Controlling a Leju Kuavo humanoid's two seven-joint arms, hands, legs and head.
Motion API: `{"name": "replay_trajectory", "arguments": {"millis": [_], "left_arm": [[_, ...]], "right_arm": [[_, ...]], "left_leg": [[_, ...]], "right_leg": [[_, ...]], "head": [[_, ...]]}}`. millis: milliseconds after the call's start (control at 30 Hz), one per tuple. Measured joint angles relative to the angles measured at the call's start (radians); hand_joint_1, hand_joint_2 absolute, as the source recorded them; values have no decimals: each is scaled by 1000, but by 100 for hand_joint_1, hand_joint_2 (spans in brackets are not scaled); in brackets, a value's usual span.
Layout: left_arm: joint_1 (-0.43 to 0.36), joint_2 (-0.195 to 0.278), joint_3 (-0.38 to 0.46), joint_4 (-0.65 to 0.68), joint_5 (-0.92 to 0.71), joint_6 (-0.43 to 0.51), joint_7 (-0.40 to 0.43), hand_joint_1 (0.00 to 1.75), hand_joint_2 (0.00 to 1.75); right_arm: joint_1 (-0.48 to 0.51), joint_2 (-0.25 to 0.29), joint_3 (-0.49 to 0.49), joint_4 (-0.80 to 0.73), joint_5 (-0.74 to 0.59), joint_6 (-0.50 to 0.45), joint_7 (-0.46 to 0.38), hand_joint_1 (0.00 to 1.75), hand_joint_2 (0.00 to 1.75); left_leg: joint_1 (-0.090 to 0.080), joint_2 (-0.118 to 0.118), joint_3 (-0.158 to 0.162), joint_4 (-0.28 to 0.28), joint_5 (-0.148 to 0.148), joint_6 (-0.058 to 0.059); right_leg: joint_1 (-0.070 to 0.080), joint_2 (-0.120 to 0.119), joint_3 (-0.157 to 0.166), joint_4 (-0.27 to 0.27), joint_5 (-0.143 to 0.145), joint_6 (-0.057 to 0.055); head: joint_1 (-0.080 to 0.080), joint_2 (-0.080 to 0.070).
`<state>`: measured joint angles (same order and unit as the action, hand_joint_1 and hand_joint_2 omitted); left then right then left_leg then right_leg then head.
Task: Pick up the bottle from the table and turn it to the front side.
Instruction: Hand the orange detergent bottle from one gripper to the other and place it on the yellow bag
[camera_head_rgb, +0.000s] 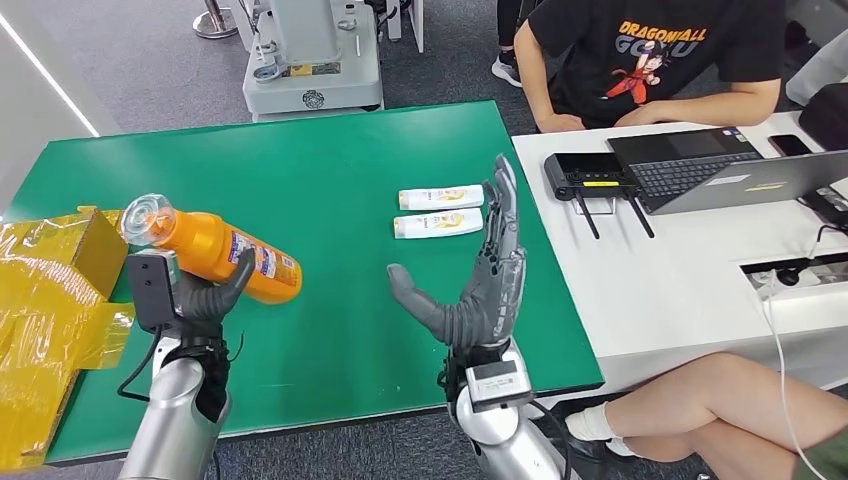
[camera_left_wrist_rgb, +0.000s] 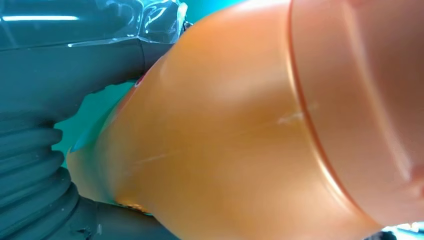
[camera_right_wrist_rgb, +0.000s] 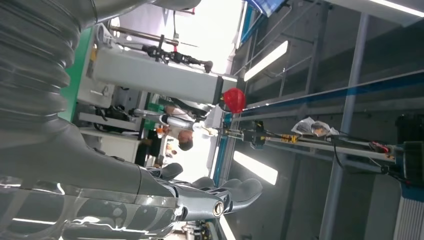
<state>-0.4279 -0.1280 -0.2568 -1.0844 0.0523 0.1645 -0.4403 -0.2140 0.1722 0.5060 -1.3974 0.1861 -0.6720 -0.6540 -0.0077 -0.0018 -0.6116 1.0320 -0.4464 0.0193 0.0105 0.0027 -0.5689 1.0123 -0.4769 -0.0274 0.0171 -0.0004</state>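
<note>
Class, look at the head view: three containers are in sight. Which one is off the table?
The orange bottle, gripped by the left hand above the green table. The two white tubes lie flat on the table.

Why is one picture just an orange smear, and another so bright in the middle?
Left wrist view: the orange bottle held by the left hand sits too close to the lens, so it blurs, with soft glare. Right wrist view: a bright background washes out behind the right hand. Head view: even light, sharp bottle.

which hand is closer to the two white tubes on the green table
Right. The right hand hovers open just in front of the white tubes; the left hand holds the orange bottle far to their left.
</note>
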Motion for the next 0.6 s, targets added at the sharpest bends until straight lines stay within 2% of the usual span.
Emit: {"name": "replay_trajectory", "arguments": {"millis": [233,467,600], "left_arm": [[-71,100,36,-83,-61,2,35,175,175],[-150,219,47,-87,-151,-70,36,175,175],[-203,304,48,-63,-230,-123,10,175,175]], "right_arm": [[73,-10,27,-21,-8,17,-7,0,175],[136,-14,26,-55,29,36,-4,0,175],[175,-17,21,-83,41,43,2,0,175]], "left_leg": [[1,0,0,0,1,-1],[1,0,0,0,1,-2],[1,1,0,0,1,-2]], "right_leg": [[0,0,0,0,0,0],[0,0,0,0,0,0],[0,1,-1,1,0,0]], "head": [[0,0],[0,0],[0,0]]}}
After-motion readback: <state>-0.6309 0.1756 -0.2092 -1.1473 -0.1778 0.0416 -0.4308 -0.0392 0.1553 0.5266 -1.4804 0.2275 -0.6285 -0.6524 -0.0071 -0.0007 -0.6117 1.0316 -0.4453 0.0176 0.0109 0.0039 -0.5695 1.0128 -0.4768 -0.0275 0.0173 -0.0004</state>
